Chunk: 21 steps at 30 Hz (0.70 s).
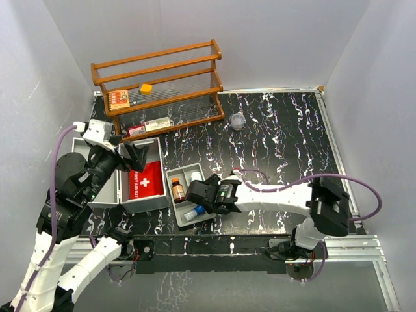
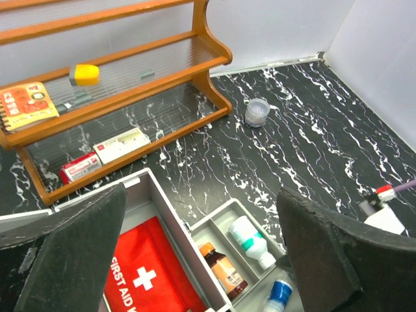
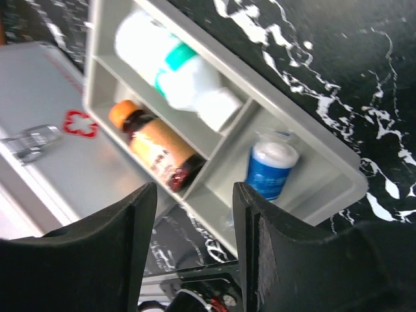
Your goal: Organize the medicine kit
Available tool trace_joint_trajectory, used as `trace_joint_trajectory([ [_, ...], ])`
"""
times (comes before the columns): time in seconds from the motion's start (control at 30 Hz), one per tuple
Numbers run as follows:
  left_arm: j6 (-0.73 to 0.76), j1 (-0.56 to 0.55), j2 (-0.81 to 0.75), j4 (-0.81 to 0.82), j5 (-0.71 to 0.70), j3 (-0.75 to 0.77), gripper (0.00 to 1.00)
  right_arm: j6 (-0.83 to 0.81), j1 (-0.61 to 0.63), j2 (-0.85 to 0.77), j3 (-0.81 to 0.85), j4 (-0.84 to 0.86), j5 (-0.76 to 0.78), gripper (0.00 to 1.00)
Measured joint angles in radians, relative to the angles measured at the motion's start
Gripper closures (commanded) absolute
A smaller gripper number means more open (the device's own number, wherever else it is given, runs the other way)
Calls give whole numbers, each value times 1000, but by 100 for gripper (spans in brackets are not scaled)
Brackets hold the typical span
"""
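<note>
**Clerk:** Entry 1, and where is it?

**Keeper:** Medicine kit (image 1: 148, 204): rectangular silver-grey metal case, lid open. It stands at 9 o'clock on the black marbled table (image 1: 279, 143). Inside is 1 red first-aid pouch (image 1: 146, 181) with a white cross.

**Clerk:** Entry 2?

**Keeper:** Grey plastic divided tray (image 3: 322, 185), outside the case and close against its 3 o'clock wall; whether they touch cannot be told. It holds 3 bottles lying down, each in its own section: white plastic bottle (image 3: 175, 68) with teal band, brown glass bottle (image 3: 156, 146) with orange cap, small blue bottle (image 3: 270, 169) with white top.

**Clerk:** Grippers?

**Keeper:** Right gripper (image 3: 195, 188): over the tray, fingers apart, nothing between them. Left gripper (image 2: 201, 195): above the case, spread wide, empty.

**Clerk:** Step in hand?

**Keeper:** Judged to be stocking the tray. Not yet filed, on the brown wooden slatted rack (image 1: 159, 84) at 11 o'clock:
- red-and-white box (image 2: 81, 168)
- white flat box (image 2: 120, 144)
- orange booklet (image 2: 26, 104)
- yellow piece (image 2: 84, 73)

The next move probably calls for a reach to the rack. Otherwise it calls for a level lift of the tray into the case, so the bottles do not roll.

**Clerk:** Unclear?

**Keeper:** The lid is mostly behind the left arm in the top view. Labels are unreadable and the yellow piece is unidentified. The clear small cup (image 1: 238, 121) sits at 12 o'clock, and its contents cannot be told.
</note>
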Motion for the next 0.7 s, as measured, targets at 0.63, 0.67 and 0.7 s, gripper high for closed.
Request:
trace_joint_trajectory([
  [0.63, -358, -4, 366, -3, 266, -58, 30, -635, -322, -428, -255, 152, 185, 55],
  [0.67, -397, -14, 388, 21, 280, -73, 32, -668, -347, -415, -256, 160, 161, 55],
  [0.7, -431, -27, 407, 34, 285, -87, 35, -698, -369, -402, -257, 170, 135, 54],
])
